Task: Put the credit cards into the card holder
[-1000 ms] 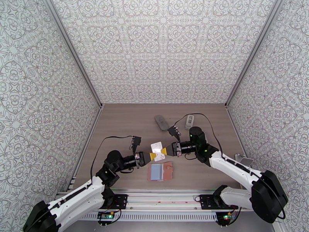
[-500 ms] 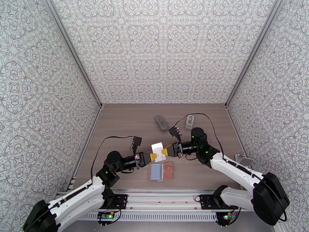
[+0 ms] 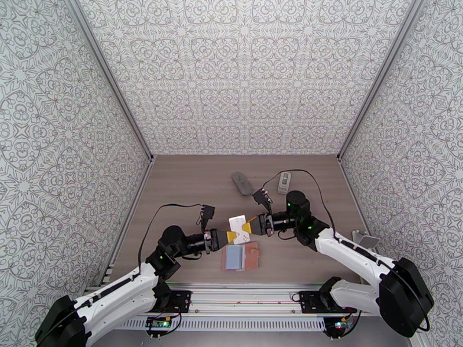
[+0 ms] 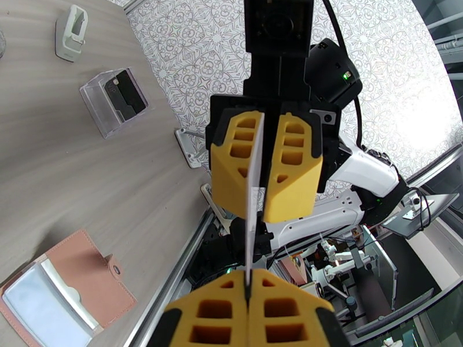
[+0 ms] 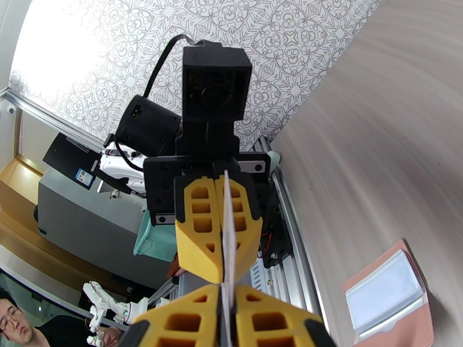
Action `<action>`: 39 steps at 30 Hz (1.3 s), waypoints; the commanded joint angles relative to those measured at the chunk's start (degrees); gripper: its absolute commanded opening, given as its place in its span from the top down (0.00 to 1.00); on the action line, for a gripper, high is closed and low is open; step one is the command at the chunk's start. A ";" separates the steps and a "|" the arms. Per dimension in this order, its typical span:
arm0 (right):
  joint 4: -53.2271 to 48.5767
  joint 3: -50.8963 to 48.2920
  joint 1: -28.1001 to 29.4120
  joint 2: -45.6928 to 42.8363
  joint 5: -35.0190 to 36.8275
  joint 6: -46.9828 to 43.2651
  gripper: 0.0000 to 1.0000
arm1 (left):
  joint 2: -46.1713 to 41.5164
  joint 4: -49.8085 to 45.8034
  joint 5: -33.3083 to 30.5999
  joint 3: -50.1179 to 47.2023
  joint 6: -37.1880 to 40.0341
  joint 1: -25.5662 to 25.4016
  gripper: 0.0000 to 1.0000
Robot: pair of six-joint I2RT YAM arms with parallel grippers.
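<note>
A white credit card hangs in the air above the table, pinched from the left side only. My left gripper is shut on its left edge and my right gripper is slightly open around its right edge. In the left wrist view the white credit card runs edge-on from my left gripper up into my right gripper. The right wrist view shows the same white credit card between my right gripper and my left gripper. The pink card holder lies open on the table just below, its pale clear pocket up.
A clear box with a dark card inside sits at the table's right edge. At the back lie a grey oblong object and a small white device. Metal rails run along the near edge.
The white card has tipped slightly flatter and shifted a little right between the two grippers. The left grip has held.
</note>
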 commanded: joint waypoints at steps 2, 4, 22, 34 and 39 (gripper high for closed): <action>-2.03 0.24 0.58 -1.38 -0.31 -2.59 0.86 | 0.09 -0.08 1.15 -1.24 0.12 -0.32 1.00; -2.15 0.31 0.59 -1.56 -0.48 -2.75 0.86 | 0.00 -0.03 1.21 -1.42 -0.07 -0.25 1.00; -4.23 0.62 0.59 -2.00 -0.49 -4.81 0.86 | -1.57 -0.58 1.22 -2.10 -0.81 0.96 1.00; -2.03 0.60 0.59 -1.29 -1.09 -3.06 0.93 | -0.23 0.80 1.07 -2.39 -1.33 1.03 1.00; -2.62 0.92 0.59 -1.02 -0.72 -3.17 1.00 | 0.35 0.99 0.92 -2.30 -1.37 1.22 0.96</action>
